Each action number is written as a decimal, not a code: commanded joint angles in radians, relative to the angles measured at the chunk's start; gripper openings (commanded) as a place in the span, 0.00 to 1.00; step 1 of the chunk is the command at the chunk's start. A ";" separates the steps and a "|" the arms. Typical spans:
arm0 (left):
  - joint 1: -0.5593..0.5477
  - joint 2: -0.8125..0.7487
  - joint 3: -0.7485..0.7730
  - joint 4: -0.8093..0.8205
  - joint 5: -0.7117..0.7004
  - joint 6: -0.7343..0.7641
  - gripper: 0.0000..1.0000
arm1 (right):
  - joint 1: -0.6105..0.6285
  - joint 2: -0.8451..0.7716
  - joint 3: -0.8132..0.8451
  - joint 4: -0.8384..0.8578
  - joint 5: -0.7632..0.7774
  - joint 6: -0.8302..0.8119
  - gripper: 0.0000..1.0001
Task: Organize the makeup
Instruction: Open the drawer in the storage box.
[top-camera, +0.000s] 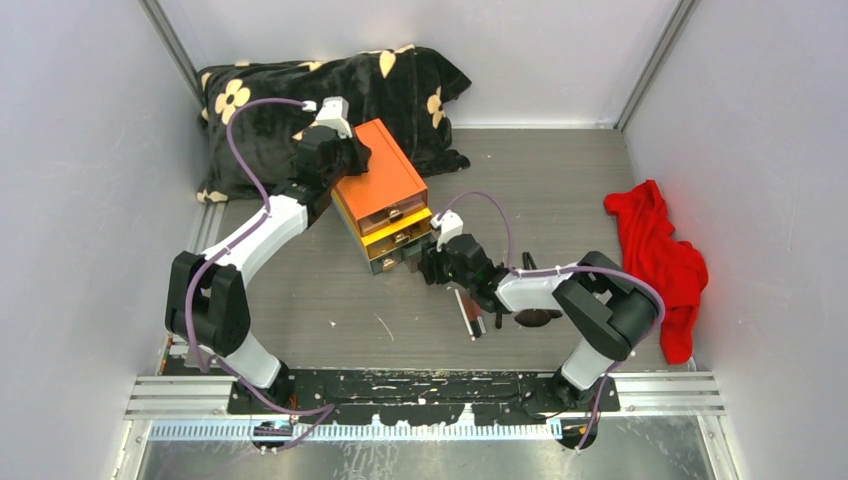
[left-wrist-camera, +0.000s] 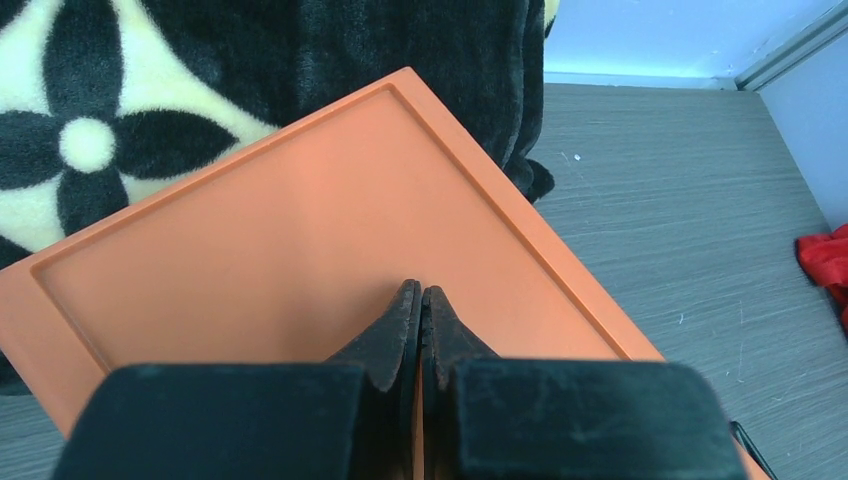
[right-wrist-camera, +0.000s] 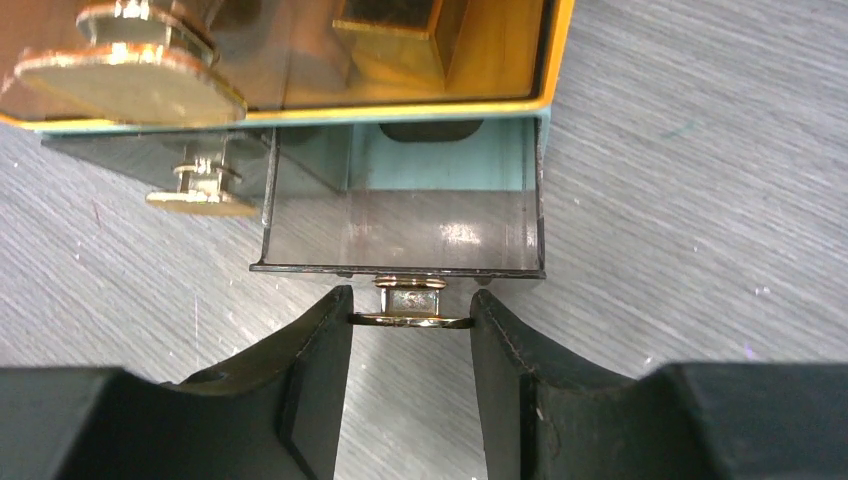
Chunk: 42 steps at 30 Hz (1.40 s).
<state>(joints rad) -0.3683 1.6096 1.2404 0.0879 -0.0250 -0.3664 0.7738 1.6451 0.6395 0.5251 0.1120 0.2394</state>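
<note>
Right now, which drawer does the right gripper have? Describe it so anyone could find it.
Start at the orange-topped box mid-table and drop to its lowest tier, framed in teal. The clear drawer there stands pulled out, its gold knob pinched by the right gripper; the dark drawer beside it sits further in.

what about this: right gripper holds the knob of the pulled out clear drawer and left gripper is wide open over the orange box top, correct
Not quite: the left gripper is shut, not wide open, over the orange box top, as the left wrist view shows. The right gripper does hold the knob of the pulled-out clear drawer.
</note>
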 joint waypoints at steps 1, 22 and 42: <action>-0.004 0.088 -0.069 -0.277 0.011 0.001 0.00 | 0.002 -0.082 -0.055 -0.011 0.033 0.025 0.23; -0.004 0.056 -0.080 -0.277 -0.008 0.001 0.00 | 0.077 -0.356 -0.257 -0.186 0.164 0.075 0.35; -0.004 0.037 -0.017 -0.308 -0.016 0.027 1.00 | 0.088 -0.464 -0.071 -0.385 0.237 0.016 0.84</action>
<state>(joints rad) -0.3843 1.6024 1.2594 0.0929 -0.0071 -0.3408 0.8619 1.2785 0.5011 0.1722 0.2947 0.2749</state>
